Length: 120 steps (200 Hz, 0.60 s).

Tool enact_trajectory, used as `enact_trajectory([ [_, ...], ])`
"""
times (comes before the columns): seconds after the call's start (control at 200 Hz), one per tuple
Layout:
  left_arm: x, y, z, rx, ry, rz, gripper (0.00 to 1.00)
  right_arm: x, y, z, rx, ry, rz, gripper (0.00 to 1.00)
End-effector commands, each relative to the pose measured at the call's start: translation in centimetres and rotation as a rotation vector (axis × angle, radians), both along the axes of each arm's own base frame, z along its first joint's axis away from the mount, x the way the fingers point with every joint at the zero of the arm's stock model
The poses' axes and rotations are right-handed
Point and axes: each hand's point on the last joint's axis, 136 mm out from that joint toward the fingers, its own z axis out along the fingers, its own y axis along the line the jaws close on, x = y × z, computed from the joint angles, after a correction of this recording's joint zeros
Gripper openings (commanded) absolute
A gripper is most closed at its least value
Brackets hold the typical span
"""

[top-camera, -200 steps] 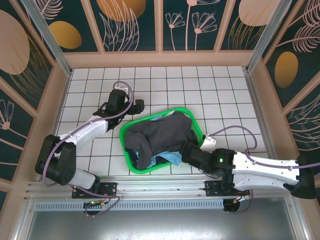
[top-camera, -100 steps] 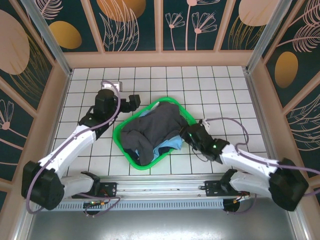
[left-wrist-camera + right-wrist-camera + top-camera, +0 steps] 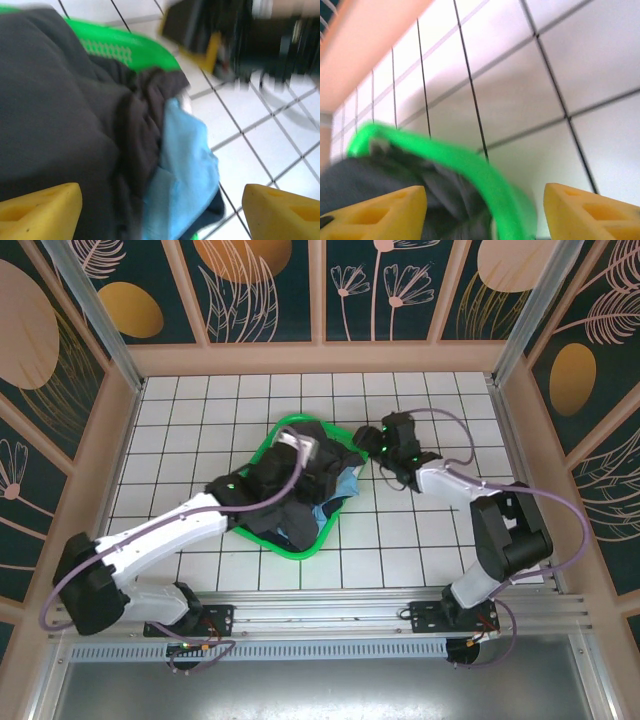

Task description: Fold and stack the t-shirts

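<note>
T-shirts (image 3: 60,125) heaped in green basket (image 3: 125,47), left gripper (image 3: 160,207), right gripper (image 3: 484,210) both released.

Basket: green basket (image 3: 300,552) sat on the tiled desk (image 3: 440,530).
Shirts: charcoal t-shirt (image 3: 268,523) filled it; light blue t-shirt (image 3: 338,498) showed at its right.
Claws: left claw (image 3: 297,447) hung over the basket; right claw (image 3: 366,438) was beside its far-right rim.

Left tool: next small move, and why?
Probably lower the left tool onto the charcoal t-shirt and close on its bunched fold. Its fingers stand open over the cloth, holding nothing, and that shirt lies crumpled over the light blue t-shirt in the green basket, so it likely has to come out first.
</note>
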Motion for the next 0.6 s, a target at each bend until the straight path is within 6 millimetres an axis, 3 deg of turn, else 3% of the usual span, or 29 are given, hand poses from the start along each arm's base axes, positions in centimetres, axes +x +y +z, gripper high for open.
enact_trajectory([
  [0.0,-1.4,-0.3,-0.3,0.109,0.008,0.056,0.81,0.6,-3.1,2.1,-0.021,-0.046,0.003,0.68],
  [0.055,-1.9,-1.2,-1.3,0.137,0.035,0.065,0.74,0.3,-5.4,2.1,-0.035,-0.043,-0.034,0.7],
  [0.125,-2.7,-2.0,-3.9,0.226,0.091,0.071,0.65,-0.6,-8.2,1.8,-0.039,-0.041,-0.08,0.71],
  [0.26,-4.4,-2.8,-7.7,0.322,0.169,0.072,0.48,-2.6,-12.1,0.6,-0.01,-0.041,-0.142,0.72],
  [0.46,-5.6,-3.6,-10.8,0.329,0.248,0.039,0.48,-4.2,-14.7,-1.0,0.029,-0.019,-0.166,0.73],
  [0.596,-5.0,-0.8,-13.3,0.497,0.232,0.112,0.51,-4.8,-15.5,-1.5,0.042,-0.021,-0.172,0.74],
])
